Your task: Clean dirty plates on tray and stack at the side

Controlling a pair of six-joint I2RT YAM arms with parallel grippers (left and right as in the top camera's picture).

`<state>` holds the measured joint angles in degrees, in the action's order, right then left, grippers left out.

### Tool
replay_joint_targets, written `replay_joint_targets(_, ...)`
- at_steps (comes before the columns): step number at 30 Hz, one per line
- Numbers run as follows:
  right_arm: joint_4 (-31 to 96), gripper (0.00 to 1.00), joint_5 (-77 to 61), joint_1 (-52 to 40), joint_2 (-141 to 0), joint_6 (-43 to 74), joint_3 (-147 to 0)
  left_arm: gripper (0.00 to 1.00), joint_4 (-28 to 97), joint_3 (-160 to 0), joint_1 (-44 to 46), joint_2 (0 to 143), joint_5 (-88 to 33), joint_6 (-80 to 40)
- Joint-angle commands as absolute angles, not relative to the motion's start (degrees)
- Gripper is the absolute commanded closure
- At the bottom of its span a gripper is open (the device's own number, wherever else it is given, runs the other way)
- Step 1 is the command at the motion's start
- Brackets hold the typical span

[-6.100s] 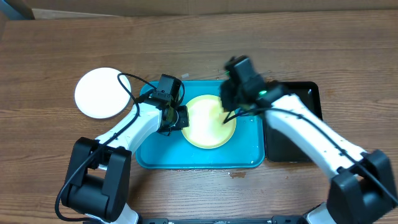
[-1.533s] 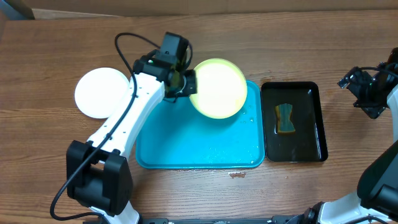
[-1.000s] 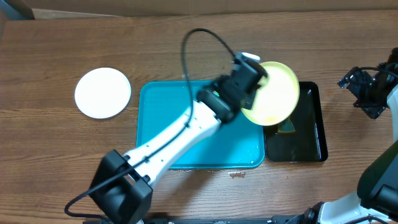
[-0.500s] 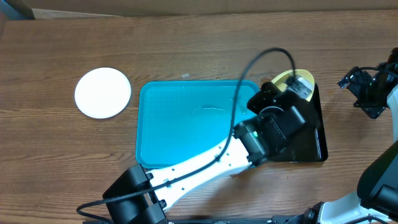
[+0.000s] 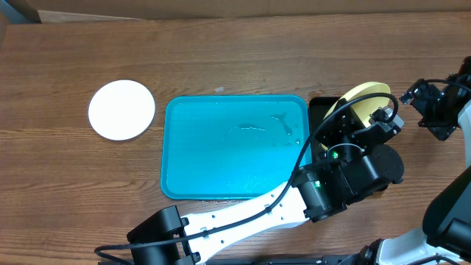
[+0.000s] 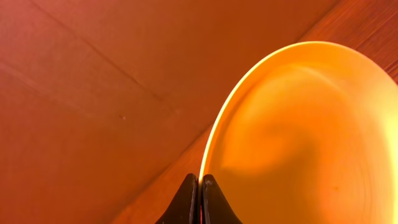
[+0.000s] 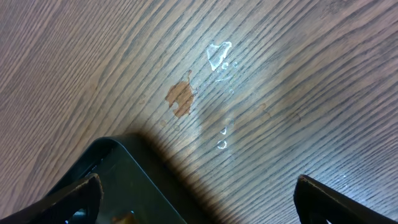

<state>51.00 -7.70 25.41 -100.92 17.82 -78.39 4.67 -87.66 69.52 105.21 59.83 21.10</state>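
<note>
Left of the tray, 1 white plate lies on the table, looks done. Tray itself holds no plates, just wet. Right of the tray, my left gripper is pinched tight on the rim of the yellow-green plate, which is tilted on edge above the black tray. Stacking it is what's left. Right gripper is farther right, jaws wide, holding nothing. I see only 2 plates.

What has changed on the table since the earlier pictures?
The left gripper, shut on the yellow-green plate, lifted it off the turquoise tray and carried it rightward; it is now tilted over the black tray. The right gripper drew back to the right, open. The white plate stayed put.
</note>
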Motion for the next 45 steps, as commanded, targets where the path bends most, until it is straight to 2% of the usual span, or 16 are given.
replay_joint_targets(1, 50.70, 0.00, -8.01, 25.52, -101.41, 18.02, -79.05, 0.96, 4.12, -88.95, 69.43, 105.65, 62.15, 22.76)
replay_joint_targets(7, 50.70, 0.00, -8.01, 25.52, -101.41, 18.02, -79.05, 0.96, 4.45, -88.92, 69.45, 105.65, 62.30, 21.26)
replay_joint_targets(11, 50.70, 0.00, -8.01, 25.52, -101.41, 18.02, -79.05, 0.96, 7.57, -88.92, 67.85, 105.65, 61.04, 10.66)
replay_joint_targets(13, 50.70, 0.00, -8.01, 25.52, -101.41, 18.02, -79.05, 0.96, 11.31, -88.92, 66.28, 105.65, 56.64, 4.40)
replay_joint_targets(14, 50.70, 0.00, -8.01, 25.52, -101.41, 18.02, -79.05, 0.96, 15.81, -88.95, 64.40, 105.51, 49.34, -1.63)
replay_joint_targets(21, 50.70, 0.00, -8.01, 25.52, -101.41, 18.02, -79.05, 0.96, 28.77, -89.17, 50.61, 104.86, 14.11, -19.53)
replay_joint_targets(28, 50.70, 0.00, -8.01, 25.52, -101.41, 18.02, -79.05, 0.96, 36.36, -89.17, 25.65, 104.86, -20.88, -27.27)
replay_joint_targets(31, 50.70, 0.00, -8.01, 25.52, -101.41, 18.02, -79.05, 0.96, 40.82, -89.17, 13.85, 104.86, -31.09, -27.24)
replay_joint_targets(33, 50.70, 0.00, -8.01, 25.52, -101.41, 18.02, -79.05, 0.96, 44.45, -89.17, 6.26, 104.86, -34.06, -27.22)
replay_joint_targets(38, 50.70, 0.00, -8.01, 25.52, -101.41, 18.02, -79.05, 0.96, 51.42, -89.14, -10.35, 104.88, -32.40, -23.68)
replay_joint_targets(45, 50.70, 0.00, -8.01, 25.52, -101.41, 18.02, -79.05, 0.96, 52.80, -87.53, -26.17, 104.88, -13.76, -23.59)
